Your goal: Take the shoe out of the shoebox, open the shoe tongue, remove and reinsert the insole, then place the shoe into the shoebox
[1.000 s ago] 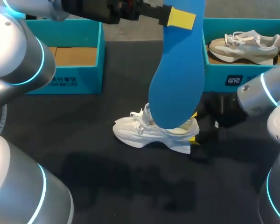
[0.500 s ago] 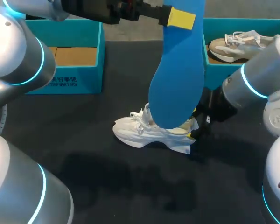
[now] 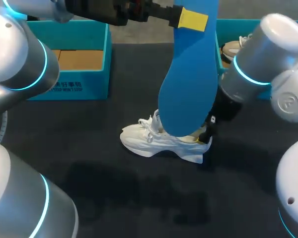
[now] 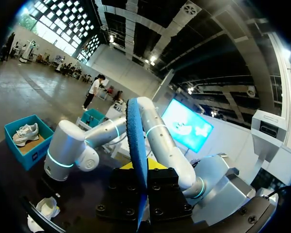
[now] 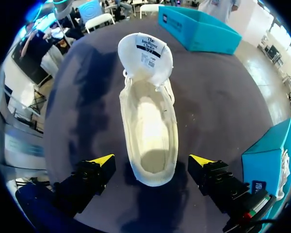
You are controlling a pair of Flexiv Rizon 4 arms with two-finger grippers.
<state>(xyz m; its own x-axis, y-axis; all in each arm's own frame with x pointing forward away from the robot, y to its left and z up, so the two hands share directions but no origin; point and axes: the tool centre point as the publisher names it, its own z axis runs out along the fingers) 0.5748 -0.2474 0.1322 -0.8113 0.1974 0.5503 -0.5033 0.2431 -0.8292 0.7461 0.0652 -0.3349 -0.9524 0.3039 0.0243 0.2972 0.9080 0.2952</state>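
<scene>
Rounded silver-grey arms point(image 3: 268, 59) with glowing cyan joint rings, black wrists and yellow-tipped fingers point(image 5: 103, 160).

insole point(image 3: 188, 84) above shoe point(image 3: 156, 141), shoebox point(image 3: 84, 85) behind left

Matt black table point(image 3: 114, 193), blue insole point(image 3: 188, 84) of seemingly rough foam, white cloth-lined shoe point(image 5: 150, 121).
</scene>
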